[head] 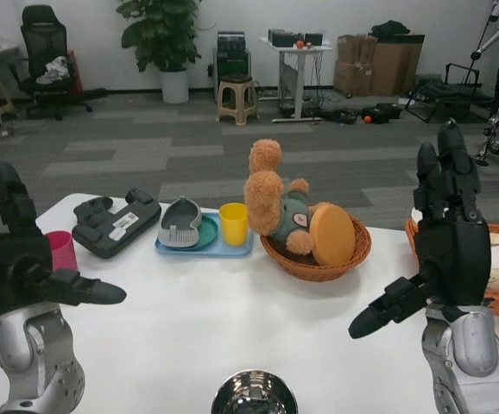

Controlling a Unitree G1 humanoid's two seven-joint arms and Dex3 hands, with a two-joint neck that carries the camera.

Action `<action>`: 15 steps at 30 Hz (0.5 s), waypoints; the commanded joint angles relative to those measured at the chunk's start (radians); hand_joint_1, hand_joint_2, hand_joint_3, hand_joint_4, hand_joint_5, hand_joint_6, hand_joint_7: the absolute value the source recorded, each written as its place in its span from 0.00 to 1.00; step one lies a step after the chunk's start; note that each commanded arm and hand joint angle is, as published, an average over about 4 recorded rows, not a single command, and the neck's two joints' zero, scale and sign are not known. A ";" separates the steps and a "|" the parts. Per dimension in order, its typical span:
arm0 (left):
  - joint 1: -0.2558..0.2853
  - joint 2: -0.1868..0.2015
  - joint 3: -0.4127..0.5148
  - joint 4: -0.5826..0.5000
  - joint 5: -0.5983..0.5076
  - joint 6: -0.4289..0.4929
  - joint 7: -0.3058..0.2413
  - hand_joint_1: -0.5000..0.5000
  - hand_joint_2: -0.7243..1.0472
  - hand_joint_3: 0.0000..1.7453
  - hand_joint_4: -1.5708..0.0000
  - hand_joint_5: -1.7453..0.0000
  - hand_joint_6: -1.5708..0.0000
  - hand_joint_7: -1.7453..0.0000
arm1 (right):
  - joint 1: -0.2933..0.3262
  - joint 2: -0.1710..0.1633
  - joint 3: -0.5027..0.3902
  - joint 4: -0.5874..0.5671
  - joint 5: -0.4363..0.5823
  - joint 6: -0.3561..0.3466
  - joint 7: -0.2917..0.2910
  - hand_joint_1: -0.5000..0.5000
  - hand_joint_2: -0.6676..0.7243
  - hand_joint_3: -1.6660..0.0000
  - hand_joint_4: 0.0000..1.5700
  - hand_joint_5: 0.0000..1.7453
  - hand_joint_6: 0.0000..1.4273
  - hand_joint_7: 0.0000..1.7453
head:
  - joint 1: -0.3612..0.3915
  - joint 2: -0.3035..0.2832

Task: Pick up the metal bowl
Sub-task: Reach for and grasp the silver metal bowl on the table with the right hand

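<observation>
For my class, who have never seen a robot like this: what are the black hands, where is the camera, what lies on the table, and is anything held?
This is a humanoid robot's own view, from a camera in its head looking down over a white table. The left hand and right hand are raised, fingers spread, holding nothing. The metal bowl it must pick up sits at the near edge between them. Further back: a pink cup, a black device, a blue tray with a yellow cup, and a wicker basket holding a teddy bear.
</observation>
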 commanded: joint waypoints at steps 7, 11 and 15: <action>0.027 0.027 0.006 0.002 0.027 0.040 -0.005 0.00 0.00 0.05 1.00 1.00 1.00 1.00 | 0.012 -0.012 -0.008 -0.013 -0.015 0.025 0.008 0.08 1.00 1.00 0.00 0.00 0.00 0.00 | -0.002 -0.007; 0.036 0.045 0.005 0.000 0.028 0.075 -0.025 0.00 0.05 0.05 1.00 1.00 1.00 1.00 | 0.011 -0.012 -0.008 -0.012 -0.015 0.030 0.017 0.08 1.00 1.00 0.00 0.00 0.00 0.00 | -0.004 0.012; 0.044 0.057 0.006 -0.001 0.027 0.099 -0.036 0.01 0.05 0.05 0.99 1.00 1.00 1.00 | 0.013 -0.012 -0.008 -0.005 -0.013 0.033 0.021 0.08 1.00 1.00 0.00 0.00 0.00 0.00 | -0.003 0.033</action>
